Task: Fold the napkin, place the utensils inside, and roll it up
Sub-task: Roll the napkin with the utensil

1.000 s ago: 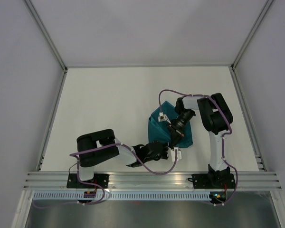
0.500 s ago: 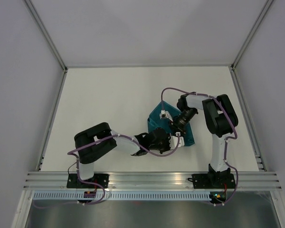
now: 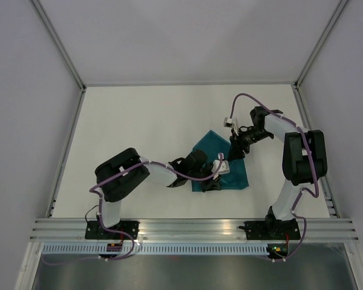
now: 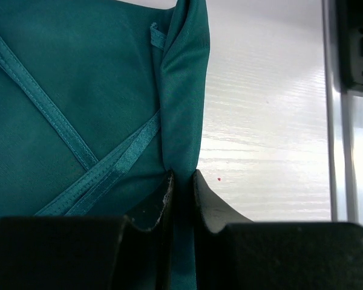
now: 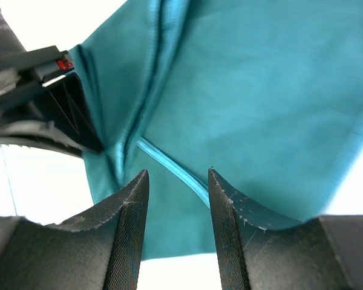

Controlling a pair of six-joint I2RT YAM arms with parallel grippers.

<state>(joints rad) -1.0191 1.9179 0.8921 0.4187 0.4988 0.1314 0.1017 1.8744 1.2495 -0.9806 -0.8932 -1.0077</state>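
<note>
The teal napkin (image 3: 235, 175) lies partly folded on the white table, right of the middle. My left gripper (image 3: 210, 183) is at its near left edge. In the left wrist view the jaws (image 4: 181, 181) are shut on a raised fold of the napkin (image 4: 78, 90). My right gripper (image 3: 235, 151) is at the napkin's far right edge. In the right wrist view it (image 5: 176, 178) is open and empty just above the napkin (image 5: 260, 90), with a hemmed edge running between the fingers. No utensils show in any view.
White walls and metal frame posts close the table in on three sides. The slotted aluminium rail (image 3: 193, 228) with both arm bases runs along the near edge and also shows in the left wrist view (image 4: 342, 121).
My left gripper has stayed in place at the napkin's near edge. My right gripper has drawn back from the napkin's middle to its far right edge. The napkin lies flatter.
</note>
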